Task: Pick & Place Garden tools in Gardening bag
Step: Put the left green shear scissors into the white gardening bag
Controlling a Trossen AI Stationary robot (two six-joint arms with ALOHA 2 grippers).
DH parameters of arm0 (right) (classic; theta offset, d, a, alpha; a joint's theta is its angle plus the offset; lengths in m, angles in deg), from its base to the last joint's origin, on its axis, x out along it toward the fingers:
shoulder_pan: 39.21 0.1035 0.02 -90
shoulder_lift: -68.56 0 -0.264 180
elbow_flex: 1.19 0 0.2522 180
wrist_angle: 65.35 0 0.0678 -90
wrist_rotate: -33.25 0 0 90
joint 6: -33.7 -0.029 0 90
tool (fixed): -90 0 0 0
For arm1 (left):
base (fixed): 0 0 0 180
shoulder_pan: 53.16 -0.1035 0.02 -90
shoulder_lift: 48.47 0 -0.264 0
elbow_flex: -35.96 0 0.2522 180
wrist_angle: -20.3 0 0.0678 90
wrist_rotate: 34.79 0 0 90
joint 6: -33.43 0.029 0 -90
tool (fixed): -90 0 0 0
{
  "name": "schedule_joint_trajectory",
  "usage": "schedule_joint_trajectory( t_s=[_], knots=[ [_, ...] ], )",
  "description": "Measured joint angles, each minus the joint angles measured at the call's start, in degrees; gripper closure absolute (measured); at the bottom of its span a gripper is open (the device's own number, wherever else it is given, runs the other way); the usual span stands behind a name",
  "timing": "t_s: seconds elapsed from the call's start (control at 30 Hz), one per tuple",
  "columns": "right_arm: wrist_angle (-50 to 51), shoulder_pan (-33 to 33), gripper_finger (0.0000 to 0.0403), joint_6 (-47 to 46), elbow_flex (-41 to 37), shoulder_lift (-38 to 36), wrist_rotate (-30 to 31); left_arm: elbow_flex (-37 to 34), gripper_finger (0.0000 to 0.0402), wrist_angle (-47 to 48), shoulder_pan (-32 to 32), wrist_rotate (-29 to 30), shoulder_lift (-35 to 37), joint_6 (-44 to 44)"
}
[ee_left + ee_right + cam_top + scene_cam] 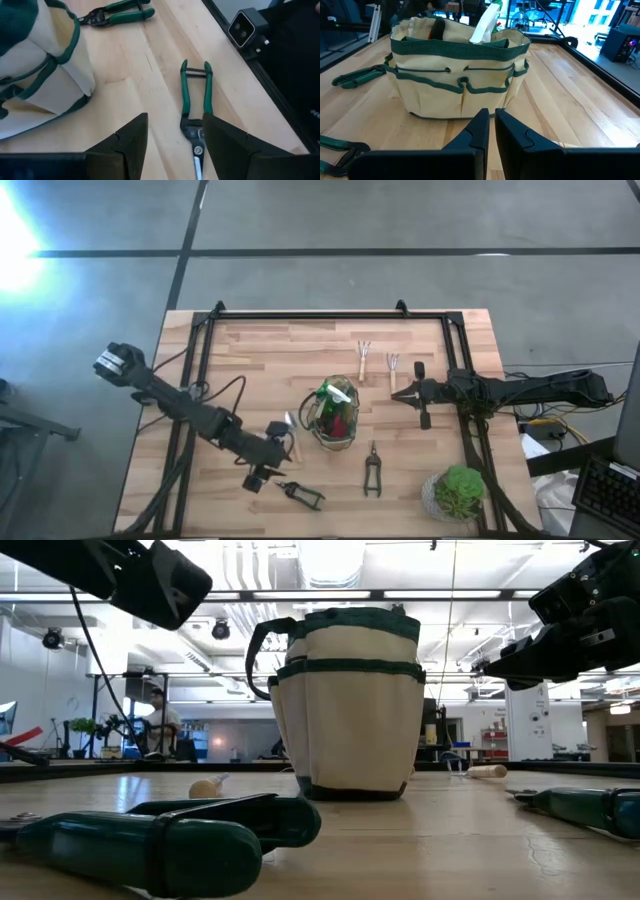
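Two arms reached inward over table (250, 345). Left gripper (172, 145) hovered just above pruner (196, 100) near front edge, fingers partly spread, empty. Right gripper (491, 131) waited right of bag (333, 415), fingers pressed together, holding nothing. Bag stood mid-table, spray bottle (485, 22) poking out. Second pruner (372, 471) lay near front. Bag contents mostly hidden.
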Motion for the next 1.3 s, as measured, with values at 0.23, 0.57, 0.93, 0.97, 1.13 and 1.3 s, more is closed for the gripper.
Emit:
schedule_joint_trajectory(
  t_s=[0.23, 0.57, 0.93, 0.97, 1.13, 1.3],
  knots=[
    [0.0, 0.0, 0.0376, 0.0, 0.0, 0.0, 0.0, 2.6, 0.0211, -0.9, 2.0, 0.9, -5.8, -0.9],
    [0.0, 0.0, 0.0376, 0.0, 0.0, 0.0, 0.0, 14.1, 0.0211, 7.6, 2.4, -2.5, -17.3, 2.0],
    [0.0, 0.0, 0.0376, 0.0, 0.0, 0.0, 0.0, 21.3, 0.0211, 9.3, 2.3, -2.5, -24.9, 6.0],
    [0.0, 0.0, 0.0376, 0.0, 0.0, 0.0, 0.0, 21.6, 0.0211, 9.3, 2.2, -2.5, -25.4, 5.7],
    [0.0, 0.0, 0.0376, 0.0, 0.0, 0.0, 0.0, 22.7, 0.0211, 8.9, 1.5, -2.5, -26.6, 3.2],
    [0.0, 0.0, 0.0376, 0.0, 0.0, 0.0, 0.0, 22.5, 0.0211, 7.9, 0.6, -2.5, -26.5, 3.0]
  ],
)
